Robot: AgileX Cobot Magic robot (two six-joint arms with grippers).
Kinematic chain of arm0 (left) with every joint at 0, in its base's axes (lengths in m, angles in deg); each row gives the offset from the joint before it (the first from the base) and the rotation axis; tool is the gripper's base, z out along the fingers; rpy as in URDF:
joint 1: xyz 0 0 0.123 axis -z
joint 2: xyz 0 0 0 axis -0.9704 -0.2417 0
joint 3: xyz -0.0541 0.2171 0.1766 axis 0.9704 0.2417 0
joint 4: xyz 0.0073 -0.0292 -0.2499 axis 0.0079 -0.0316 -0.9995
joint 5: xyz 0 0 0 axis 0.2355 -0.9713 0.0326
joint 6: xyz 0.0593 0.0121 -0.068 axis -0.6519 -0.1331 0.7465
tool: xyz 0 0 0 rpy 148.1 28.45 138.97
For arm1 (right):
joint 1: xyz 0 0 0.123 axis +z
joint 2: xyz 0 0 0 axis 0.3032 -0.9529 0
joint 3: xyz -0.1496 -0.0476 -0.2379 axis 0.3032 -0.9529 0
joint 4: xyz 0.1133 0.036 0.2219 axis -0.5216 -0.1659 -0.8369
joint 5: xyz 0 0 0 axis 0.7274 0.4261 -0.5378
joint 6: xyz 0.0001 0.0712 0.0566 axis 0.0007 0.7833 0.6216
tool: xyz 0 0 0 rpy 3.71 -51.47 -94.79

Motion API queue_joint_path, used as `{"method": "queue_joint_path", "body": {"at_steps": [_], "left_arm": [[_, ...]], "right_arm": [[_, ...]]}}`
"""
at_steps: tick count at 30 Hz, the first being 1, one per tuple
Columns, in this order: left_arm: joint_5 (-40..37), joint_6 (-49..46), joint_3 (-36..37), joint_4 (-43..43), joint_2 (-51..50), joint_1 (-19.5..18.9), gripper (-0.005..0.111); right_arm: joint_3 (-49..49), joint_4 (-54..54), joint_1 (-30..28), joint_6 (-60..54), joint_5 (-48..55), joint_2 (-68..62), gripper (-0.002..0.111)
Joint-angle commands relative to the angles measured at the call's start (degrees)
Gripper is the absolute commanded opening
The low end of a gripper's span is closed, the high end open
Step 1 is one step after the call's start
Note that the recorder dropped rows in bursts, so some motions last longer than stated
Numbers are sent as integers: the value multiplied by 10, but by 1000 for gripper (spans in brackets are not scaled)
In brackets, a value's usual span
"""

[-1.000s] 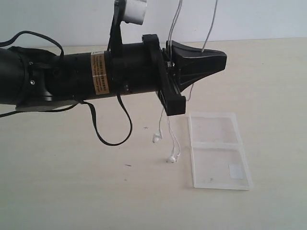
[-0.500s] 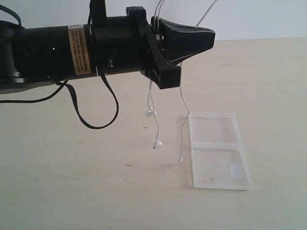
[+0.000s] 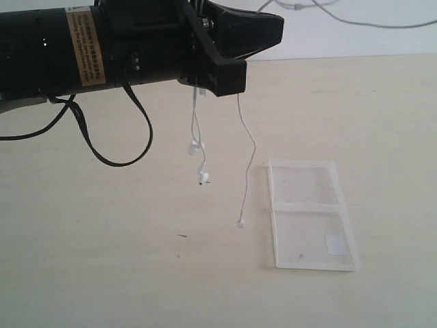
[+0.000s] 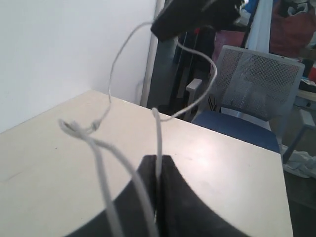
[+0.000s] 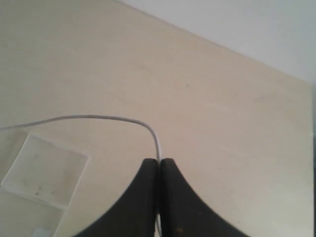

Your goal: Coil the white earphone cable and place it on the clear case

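The white earphone cable (image 3: 247,137) hangs in the air from my left gripper (image 3: 276,27), which is shut on it high above the table. Two earbuds (image 3: 199,160) dangle below the gripper and the plug end (image 3: 240,223) hangs just over the table, left of the clear case (image 3: 311,213). From the gripper the cable (image 4: 159,133) rises in a loop to my right gripper (image 4: 197,17), seen high up in the left wrist view. That right gripper (image 5: 159,161) is shut on the cable (image 5: 98,118), and the case (image 5: 34,173) lies far below it.
A thick black robot cable (image 3: 109,143) loops under the left arm. The case lies flat and open on the beige table (image 3: 102,273), with a whitish patch (image 3: 334,244) on its near half. A chair (image 4: 247,94) stands beyond the table's end.
My left gripper has risen and shifted left with the cable. The earbuds and plug hang free.
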Motion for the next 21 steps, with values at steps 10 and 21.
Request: {"method": "queue_joint_path", "body": {"at_steps": [10,21], "left_arm": [[-22,-6,-5,5,5,1,0],[-44,12,-5,62,8,1,0]], "right_arm": [[-80,-56,-2,-32,-58,15,60],[-184,-110,-2,-94,-340,90,64]]}}
